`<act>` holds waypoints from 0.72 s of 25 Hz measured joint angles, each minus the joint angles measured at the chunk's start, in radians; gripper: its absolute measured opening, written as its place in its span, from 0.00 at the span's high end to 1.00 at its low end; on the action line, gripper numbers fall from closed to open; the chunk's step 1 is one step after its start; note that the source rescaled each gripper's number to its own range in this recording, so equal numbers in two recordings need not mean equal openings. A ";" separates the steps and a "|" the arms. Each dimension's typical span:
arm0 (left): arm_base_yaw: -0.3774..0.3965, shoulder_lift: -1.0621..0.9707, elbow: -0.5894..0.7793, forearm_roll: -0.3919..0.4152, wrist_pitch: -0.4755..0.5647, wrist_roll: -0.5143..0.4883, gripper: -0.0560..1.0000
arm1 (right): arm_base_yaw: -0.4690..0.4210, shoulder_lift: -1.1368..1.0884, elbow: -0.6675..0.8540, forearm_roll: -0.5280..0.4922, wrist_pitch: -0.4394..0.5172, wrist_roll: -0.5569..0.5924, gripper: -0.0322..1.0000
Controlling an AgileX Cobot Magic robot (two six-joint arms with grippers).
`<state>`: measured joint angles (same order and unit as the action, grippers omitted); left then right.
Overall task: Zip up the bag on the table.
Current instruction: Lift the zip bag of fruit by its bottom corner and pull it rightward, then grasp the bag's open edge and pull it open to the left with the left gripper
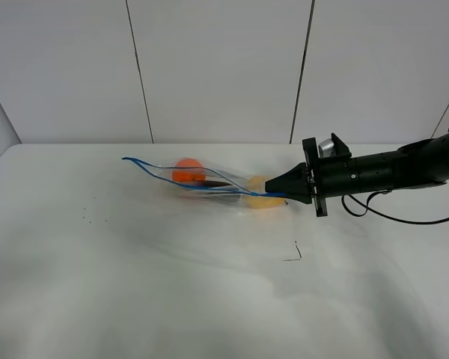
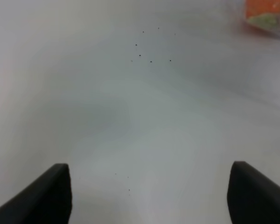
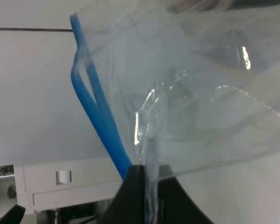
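Bag (image 1: 209, 183): on the white bench (image 1: 135, 284), far middle, mouth partly gaping, orange produce (image 1: 187, 170) inside | right pincer (image 1: 275, 193): clamped on the bag's end beside the blue zipper strip (image 3: 95, 116) | left pincer (image 2: 149, 186): apart, above the bench, clear of the bag

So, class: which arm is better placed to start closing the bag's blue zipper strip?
Right, probably. The right gripper is shut on the bag at one end of the zipper strip, which gapes open. The left gripper hangs open over bare table, away from the bag.
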<state>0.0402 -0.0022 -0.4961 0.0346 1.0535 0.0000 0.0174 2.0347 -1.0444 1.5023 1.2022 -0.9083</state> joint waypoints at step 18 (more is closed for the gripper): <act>0.000 0.000 0.000 0.107 -0.015 0.066 0.12 | 0.000 0.000 0.000 0.022 0.000 0.000 0.97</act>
<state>0.0402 -0.0022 -0.4961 0.1415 1.0388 0.0662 0.0174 2.0347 -1.0444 1.5243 1.2022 -0.9083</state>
